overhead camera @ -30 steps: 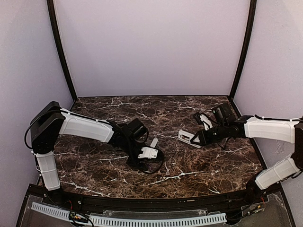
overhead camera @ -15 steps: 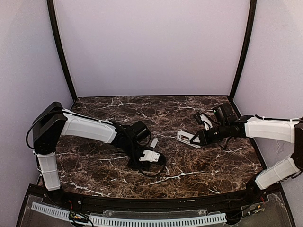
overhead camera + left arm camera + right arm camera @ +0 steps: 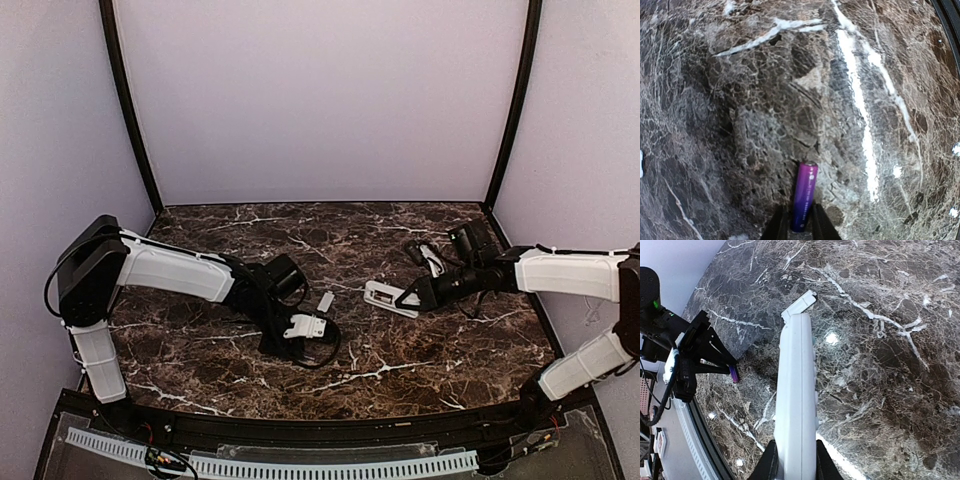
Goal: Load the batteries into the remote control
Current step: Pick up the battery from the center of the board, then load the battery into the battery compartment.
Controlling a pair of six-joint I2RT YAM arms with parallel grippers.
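From above, the left arm reaches low across the marble table (image 3: 400, 370), elbow bent, and the left gripper (image 3: 298, 330) points down near the middle. The right arm stretches in from the right. The right gripper (image 3: 416, 297) is clamped on one end of the remote control (image 3: 388, 297), near a loose white cover piece (image 3: 325, 301).

In the left wrist view, the fingers are closed around a purple battery (image 3: 805, 192), its free end poking out above the marble. It is a small, hard, smooth cylinder, likely to roll if released.

In the right wrist view, the remote is held edge-on, pinched across its thin body at the near end. It looks like light, stiff, slick plastic that could pivot in so narrow a hold, so gripping nearer the middle would be safer.
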